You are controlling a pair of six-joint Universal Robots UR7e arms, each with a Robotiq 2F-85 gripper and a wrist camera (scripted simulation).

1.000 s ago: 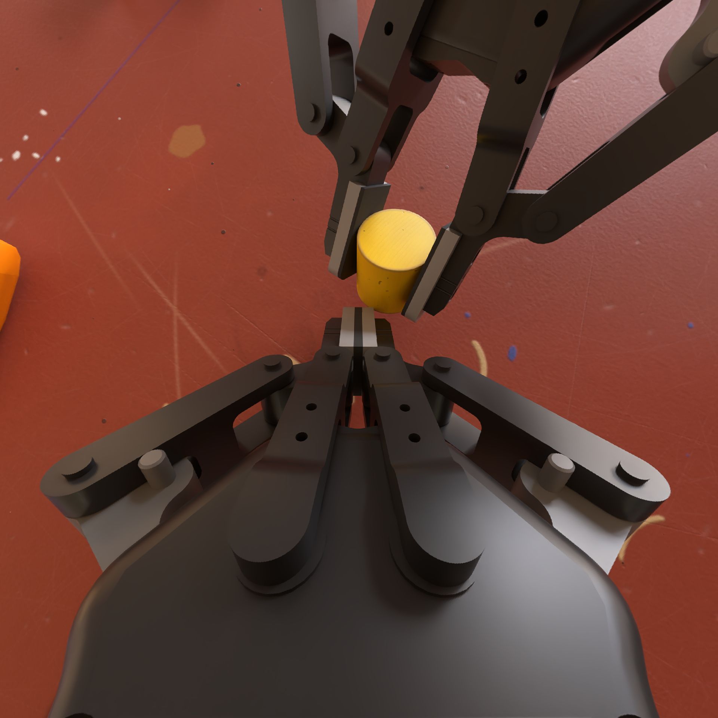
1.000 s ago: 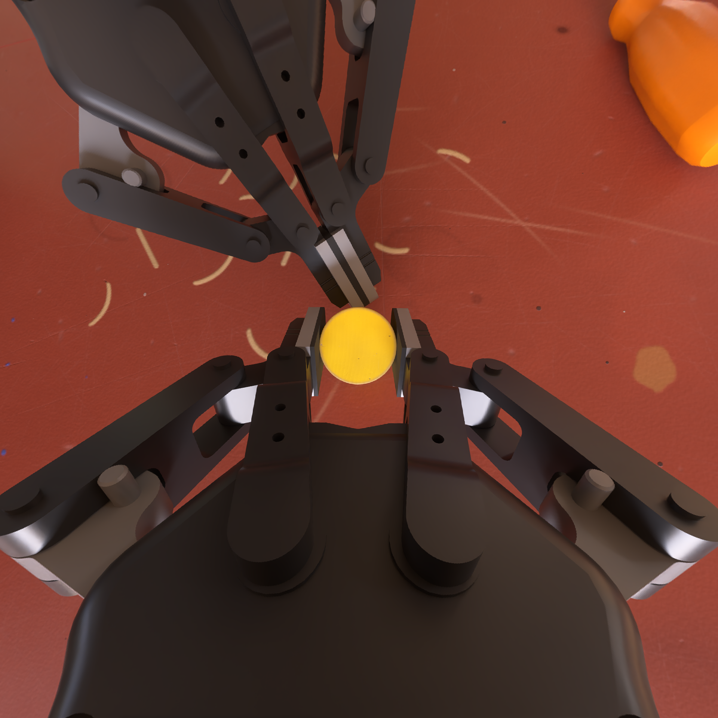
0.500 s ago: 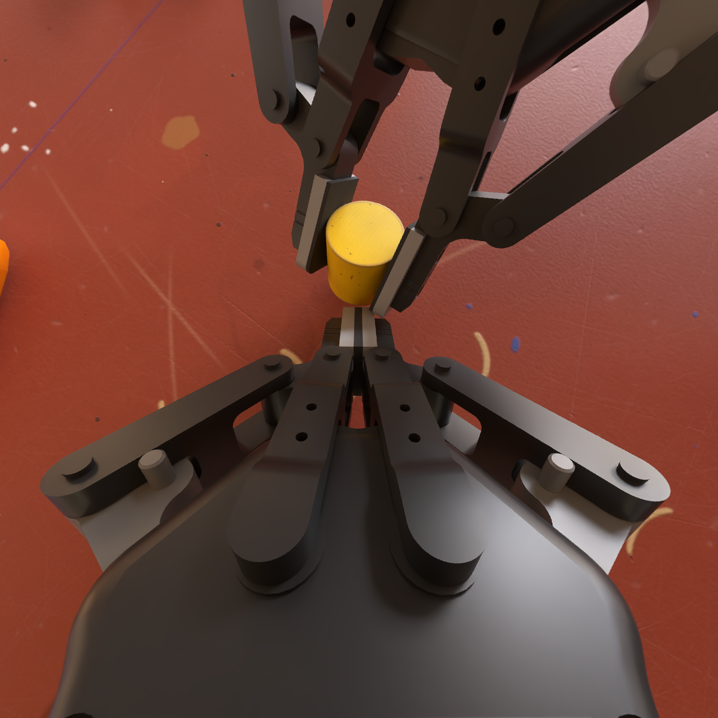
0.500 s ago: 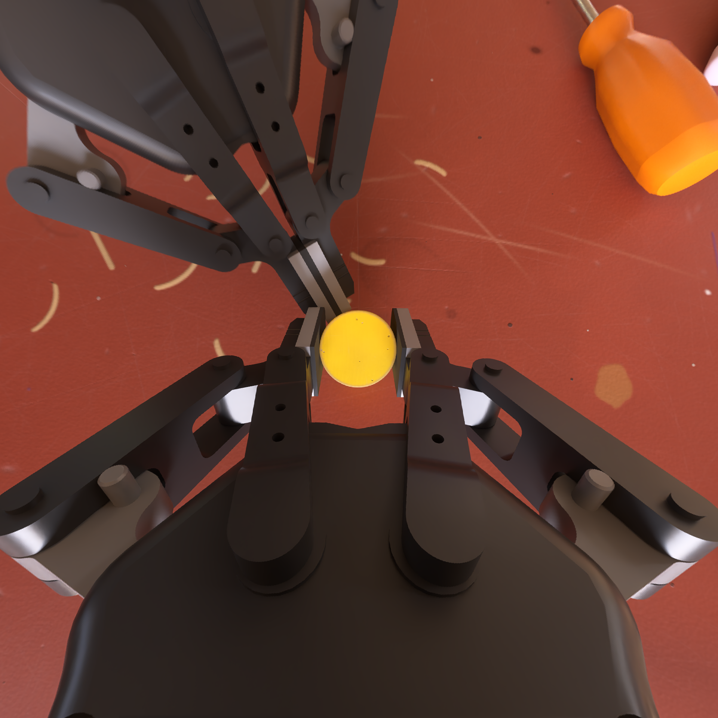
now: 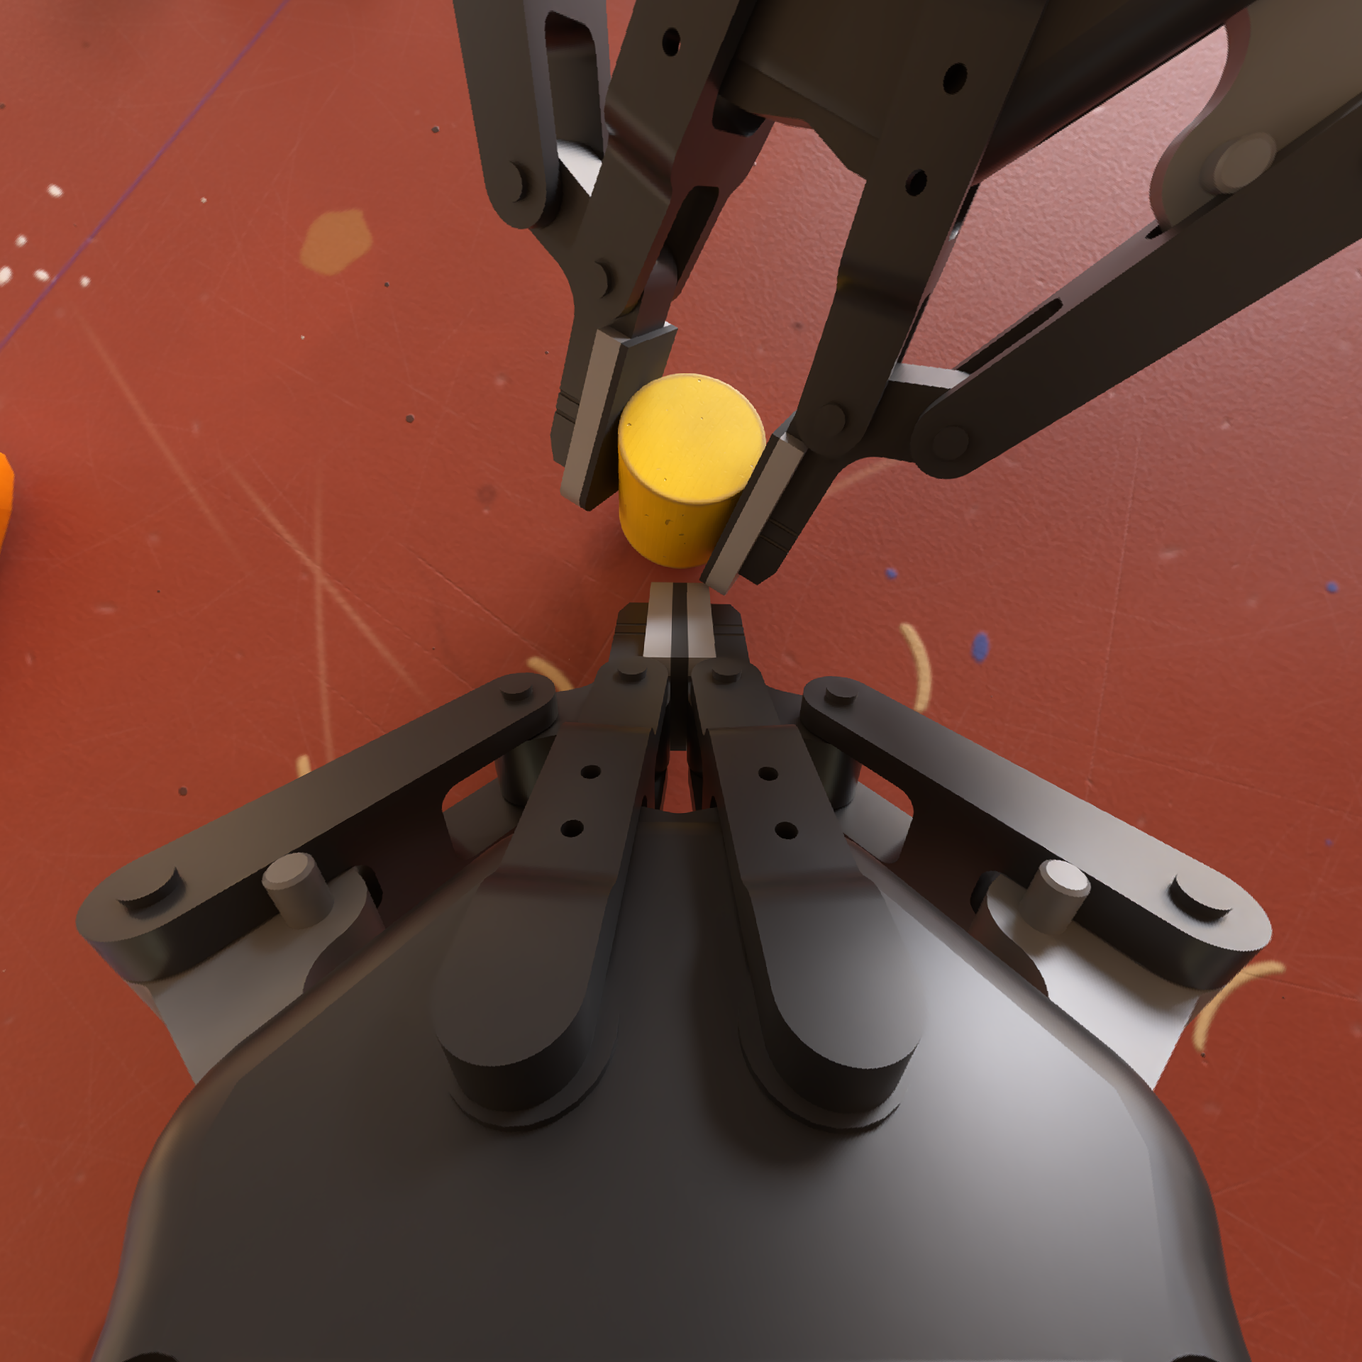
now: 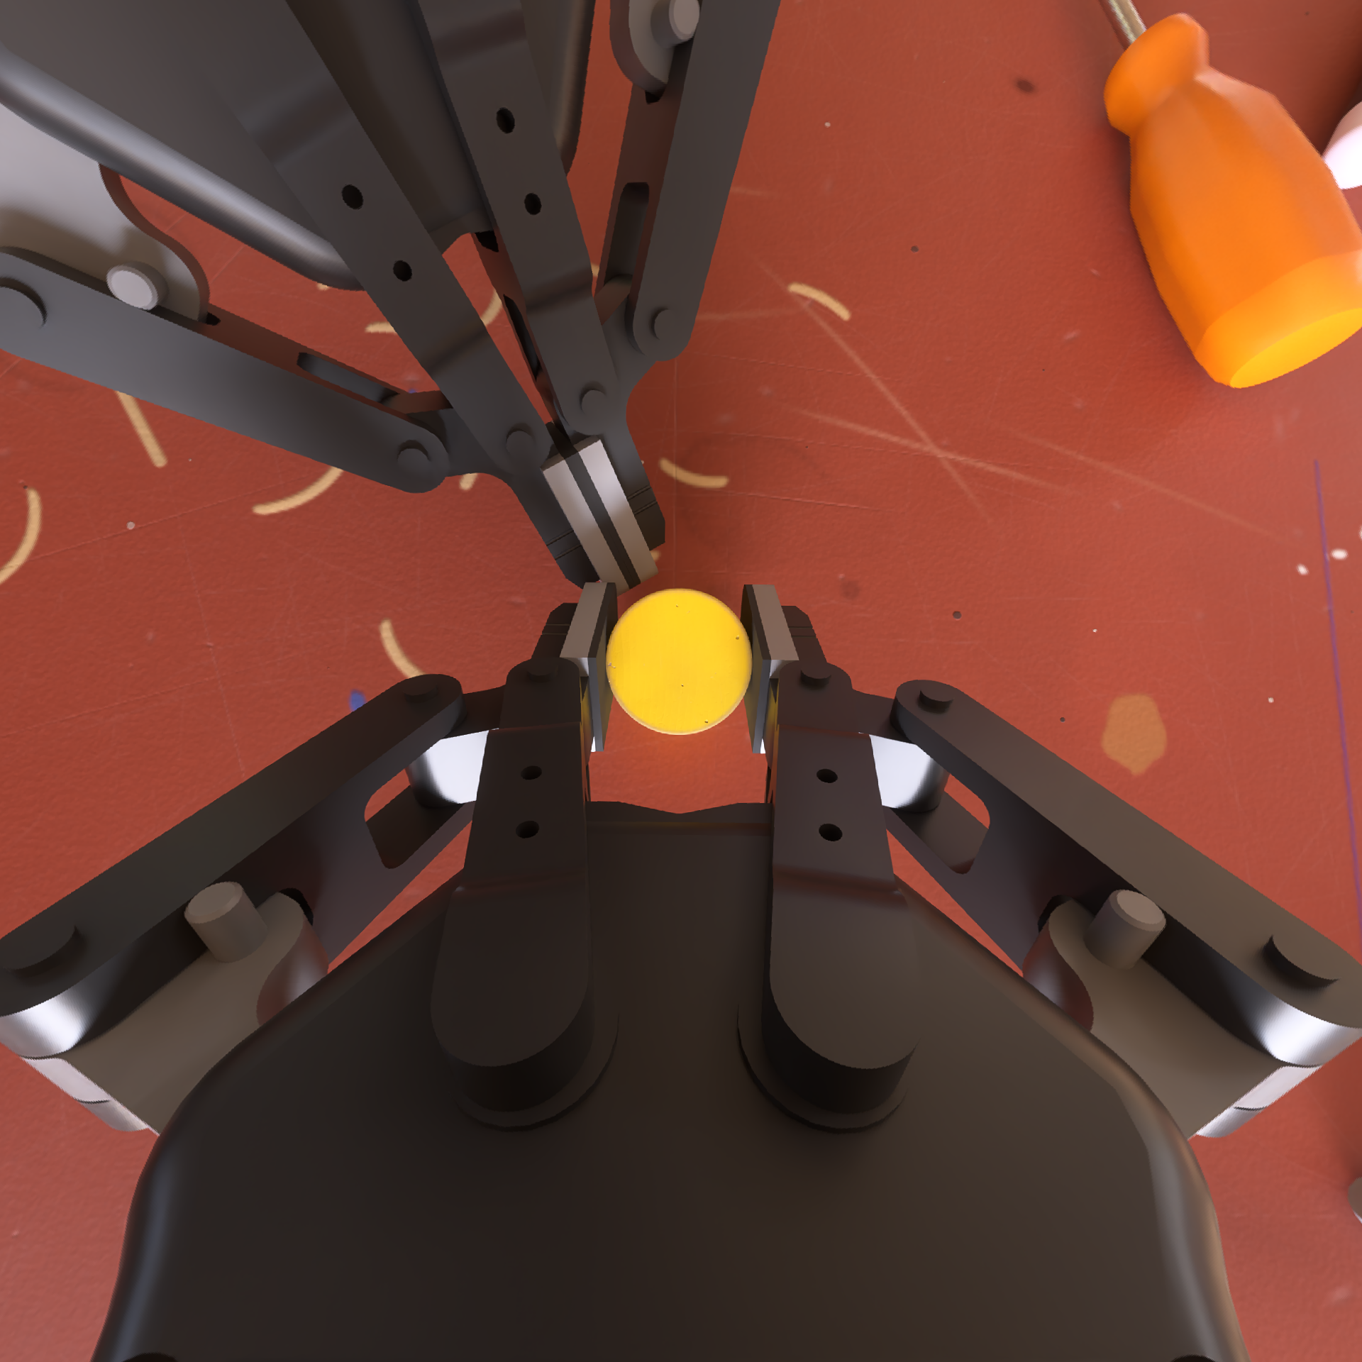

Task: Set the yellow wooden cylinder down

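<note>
Nearby, left tool (image 6: pixel 601 516) crowds yellow cylinder (image 6: pixel 678 661); orange handle (image 6: pixel 1245 214) aside.

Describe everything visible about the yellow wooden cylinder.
The yellow wooden cylinder is short and stubby, plain matte yellow with a few tiny dark specks, a flat round top face and a smooth curved side. It stands upright. The right end effector is shut on it, one pad pressed against each opposite side. Its lower end looks close to or on the scratched red-brown surface; actual contact cannot be confirmed. The left end effector, closed and empty, points at its base without touching it.
</note>
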